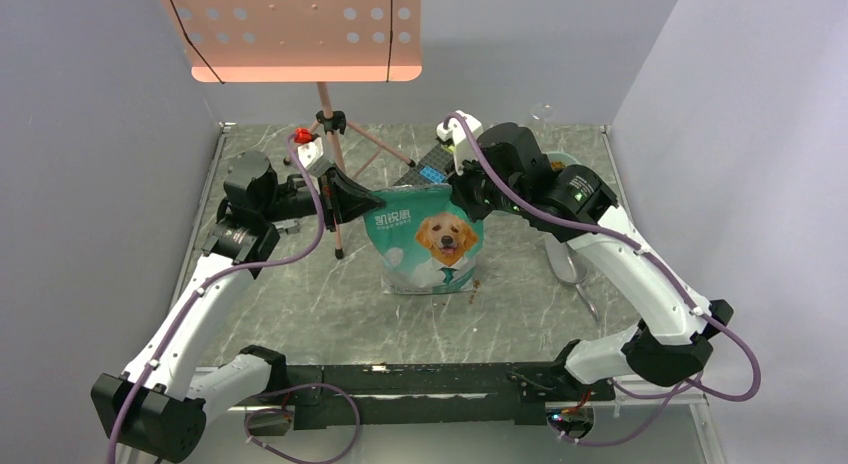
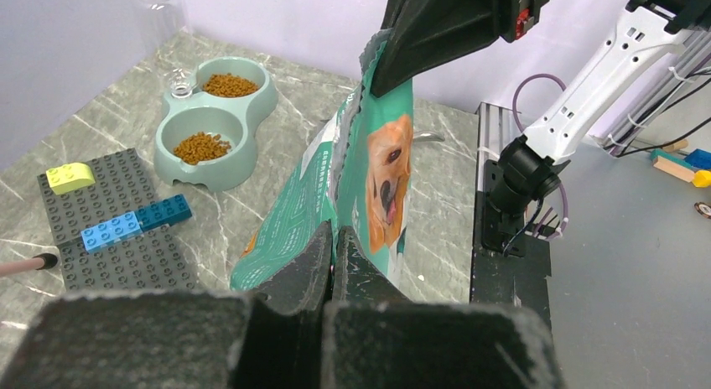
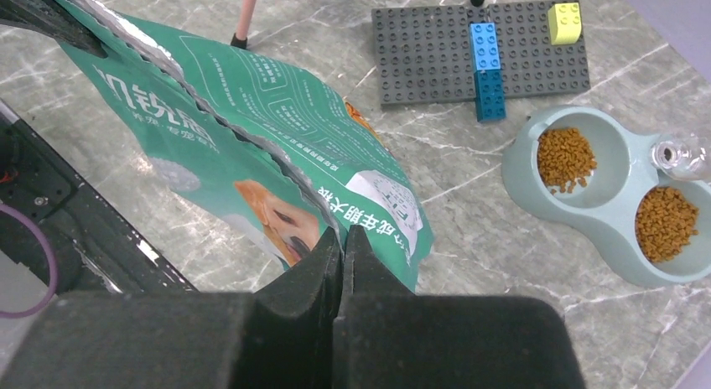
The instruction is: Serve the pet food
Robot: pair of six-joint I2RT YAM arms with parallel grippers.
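- Left pincer clamps one top corner of the bag; right pincer pinches the other.
- Kibble lies in both cups of the bowl, three o'clock in the right wrist view.
- From above, the right arm hides it.

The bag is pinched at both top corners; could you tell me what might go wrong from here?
1. The bag looks open at the top and is held only by its corners; if one pinch slips, it may tip and spill.
2. The bowl already holds kibble and sits beside the brick plate, so a loose pour could scatter there.
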